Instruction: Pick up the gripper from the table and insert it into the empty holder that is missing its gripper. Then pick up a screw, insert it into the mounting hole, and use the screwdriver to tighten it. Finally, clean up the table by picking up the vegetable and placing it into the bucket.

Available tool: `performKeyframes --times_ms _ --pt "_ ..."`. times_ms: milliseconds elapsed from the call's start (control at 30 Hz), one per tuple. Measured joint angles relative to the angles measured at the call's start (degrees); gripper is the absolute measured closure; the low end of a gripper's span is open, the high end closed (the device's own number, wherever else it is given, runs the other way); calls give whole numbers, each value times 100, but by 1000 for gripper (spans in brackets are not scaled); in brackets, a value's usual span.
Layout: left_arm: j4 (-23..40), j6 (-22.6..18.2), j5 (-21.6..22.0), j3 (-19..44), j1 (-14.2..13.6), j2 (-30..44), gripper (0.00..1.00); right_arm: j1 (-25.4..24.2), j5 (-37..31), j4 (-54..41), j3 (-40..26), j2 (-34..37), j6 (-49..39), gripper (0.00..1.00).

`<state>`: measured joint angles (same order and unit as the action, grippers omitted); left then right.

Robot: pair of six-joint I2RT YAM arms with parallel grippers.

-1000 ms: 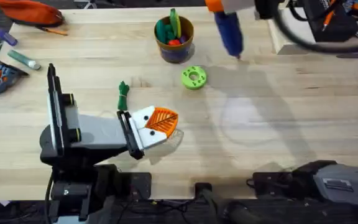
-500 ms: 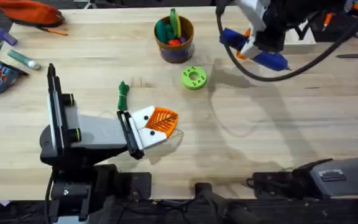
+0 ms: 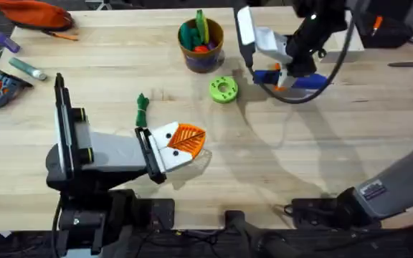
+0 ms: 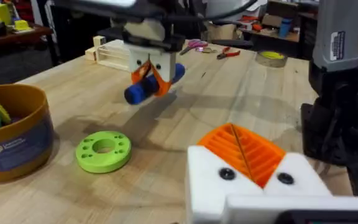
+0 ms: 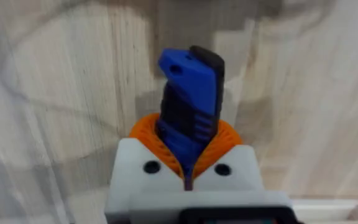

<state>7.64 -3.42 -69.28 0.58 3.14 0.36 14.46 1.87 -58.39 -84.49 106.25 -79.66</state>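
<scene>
Right gripper (image 3: 284, 74) is up over the far-right part of the table (image 3: 321, 143), clamped on the screwdriver (image 3: 296, 80); the blue body lies roughly level across the orange pads, and the left wrist view shows it off the wood with its shadow below. In the right wrist view the screwdriver (image 5: 188, 112) sits pinched between the two ribbed orange fingertips (image 5: 148, 134), with bare wood beyond it. Left gripper (image 3: 183, 140) rests low near the front middle of the table, arm lying along the surface, both orange pads pressed together with nothing between them; both white mounts carry an orange fingertip. The vegetable (image 3: 143, 109) lies on the table just beside the left gripper, on its far-left side, not touched. The bucket (image 3: 201, 44) stands at the far middle of the table with coloured toy pieces sticking out of the top. A green disc (image 3: 224, 89) with holes lies between the bucket and the right gripper, near the bucket's base. Can't make out a loose screw anywhere.
</scene>
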Motion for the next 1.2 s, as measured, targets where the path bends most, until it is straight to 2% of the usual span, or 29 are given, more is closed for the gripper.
performKeyframes --times_ms 467,900,933,1133,1200 --pt "0 0 0 0 0 0 995 39 -24 206 10 574 -227 978" --pt "0 0 0 0 0 0 994 98 -59 415 177 633 -265 978" --pt "0 0 0 0 0 0 994 98 -61 411 177 633 -240 904" --pt "0 0 0 0 0 0 994 96 -101 415 177 633 -251 58" --pt "0 0 0 0 0 0 994 96 -103 420 177 633 -264 15"
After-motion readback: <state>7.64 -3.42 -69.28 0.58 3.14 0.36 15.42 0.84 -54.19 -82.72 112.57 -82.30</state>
